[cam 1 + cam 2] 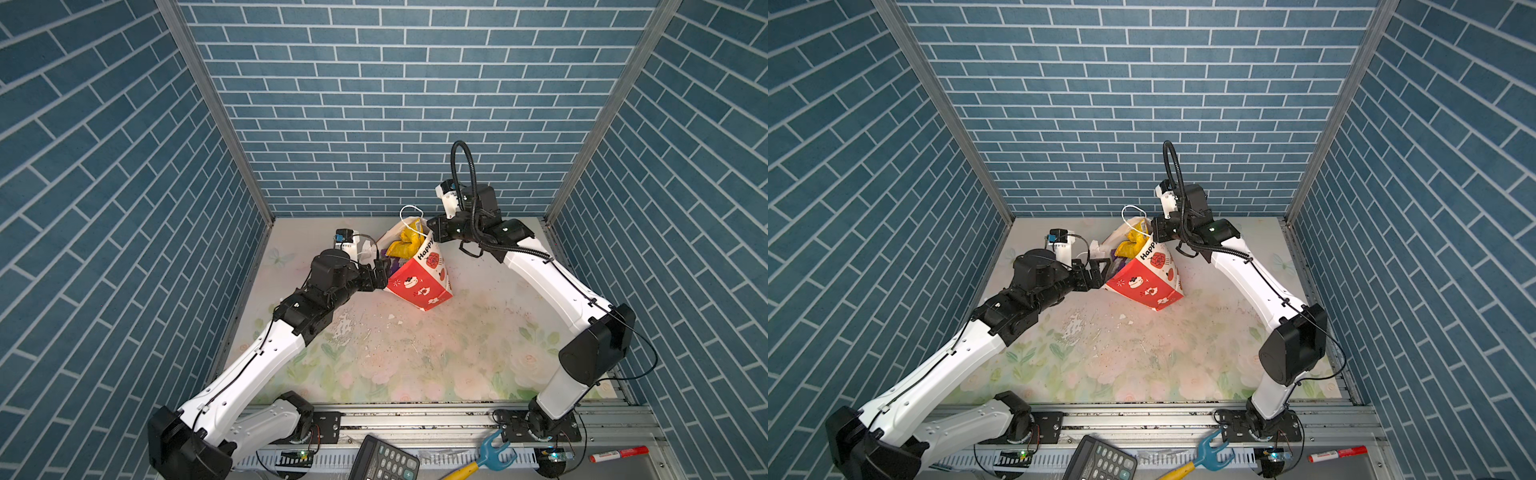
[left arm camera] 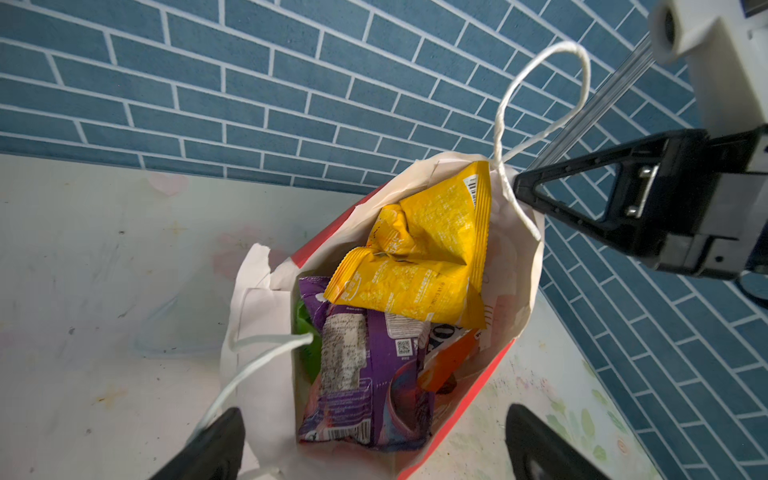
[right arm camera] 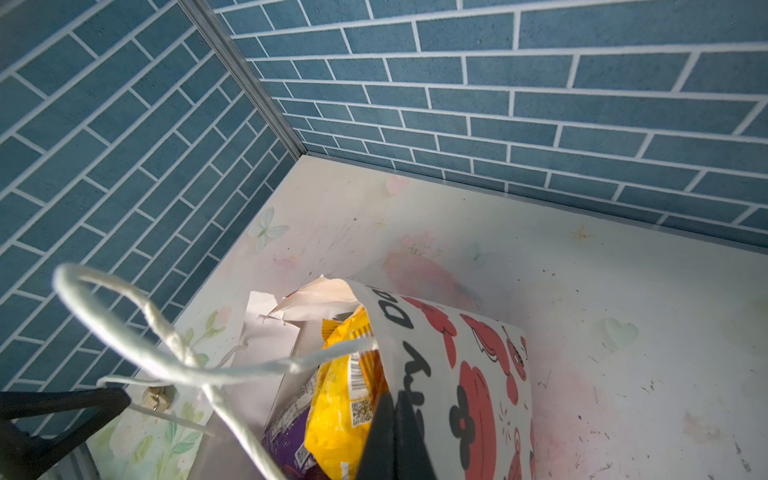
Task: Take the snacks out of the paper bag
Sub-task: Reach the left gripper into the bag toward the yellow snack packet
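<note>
Paper bag (image 1: 419, 284) leans on table (image 1: 415, 357) near the back wall, snacks inside. R gripper (image 3: 392, 401) is clenched on the bag's printed rim, propping the mouth open. L gripper (image 1: 381, 271) is spread wide at the mouth, nothing held. Best approach: pinch purple packet (image 2: 361, 374) by its crimped edge and pull straight out w/o snagging cord handle (image 2: 266, 353). Yellow packet (image 2: 432, 257) overlaps it. Legible: "Happy" on bag. Packet brands unreadable, only barcodes/QR.

Matt paper on the paper bag (image 1: 419, 286), creased, rim torn. Fuzzy twisted string for its cord handle (image 2: 505, 124). Glossy crinkled foil on the yellow packet (image 2: 432, 249) and purple packet (image 2: 365, 374). Scuffed, flaking matt sheet on the table (image 1: 415, 357). Matt black plastic on the right gripper (image 3: 395, 419).
</note>
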You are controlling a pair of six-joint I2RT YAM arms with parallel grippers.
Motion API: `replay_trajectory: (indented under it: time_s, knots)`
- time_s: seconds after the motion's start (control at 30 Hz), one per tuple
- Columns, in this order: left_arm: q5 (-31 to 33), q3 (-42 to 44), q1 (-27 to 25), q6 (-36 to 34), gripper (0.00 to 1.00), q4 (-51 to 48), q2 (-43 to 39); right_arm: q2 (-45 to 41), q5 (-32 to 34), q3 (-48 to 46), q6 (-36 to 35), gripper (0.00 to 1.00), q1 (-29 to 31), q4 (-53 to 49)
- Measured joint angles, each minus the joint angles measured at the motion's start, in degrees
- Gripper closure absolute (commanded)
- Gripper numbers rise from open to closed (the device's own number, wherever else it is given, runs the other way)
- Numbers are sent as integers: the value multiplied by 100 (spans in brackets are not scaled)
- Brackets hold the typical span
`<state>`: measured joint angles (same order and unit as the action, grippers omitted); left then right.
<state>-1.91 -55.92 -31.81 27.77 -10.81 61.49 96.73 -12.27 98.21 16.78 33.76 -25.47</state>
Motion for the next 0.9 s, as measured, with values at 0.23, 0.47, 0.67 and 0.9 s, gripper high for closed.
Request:
replay_trajectory:
  time_s: [0.23, 0.47, 0.67, 0.9]
  knots:
    - [-319, -101, 0, 155, 3, 210, 234, -164, -131, -317, 219, 100, 0, 286]
    - [-549, -107, 0, 308, 4, 424, 446, -393, -181, -645, 363, 100, 11, 476]
    - [-647, -151, 0, 380, 6, 555, 717, -483, -221, -745, 404, 100, 35, 494]
    - [-732, -271, -35, 391, 10, 533, 881, -483, -254, -745, 442, 100, 48, 494]
